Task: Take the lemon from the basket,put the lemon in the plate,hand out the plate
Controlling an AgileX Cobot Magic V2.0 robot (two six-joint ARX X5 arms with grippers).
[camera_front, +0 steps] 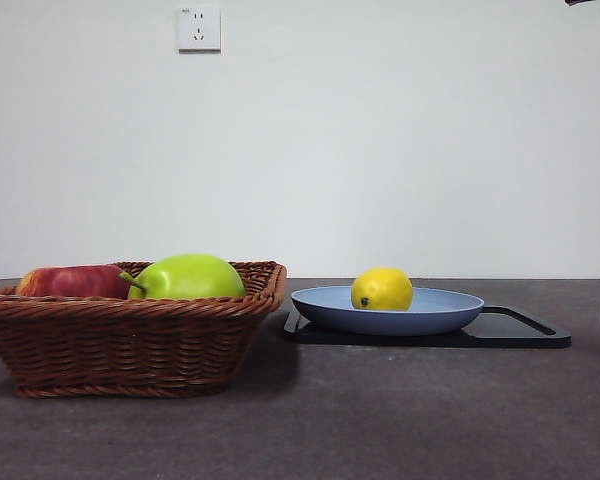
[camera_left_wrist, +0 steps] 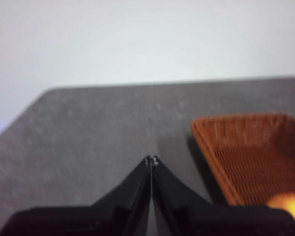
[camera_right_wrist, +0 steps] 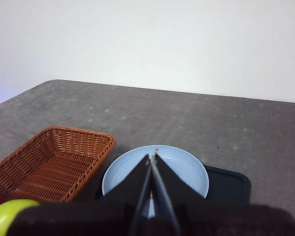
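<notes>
1. On the dark grey surface, toward the right: the plate, light blue and shallow, resting on a flat black tray whose edges show beyond its rim. Judged a staging spot; the raised rim would leave an edge free for gripping at hand-out.
2. Lemon: bright yellow, dark spot facing the front camera, lying inside the plate, left of its centre. The transfer step reads as done; the rim should keep it from rolling off.
3. Basket: brown wicker, left of the plate, near but apart from it. Holds a green fruit and a red apple, touching each other and left there as not wanted.
4. Right tool: jaws closed tip to tip, holding nothing, raised on the near side of the plate with the basket off to one side. Judged placed for the plate grasp; the jaws must part first.
5. Left tool: jaws closed, empty, over bare surface beside the basket's end; moving.
6. Remaining: hand-out of the plate.
</notes>
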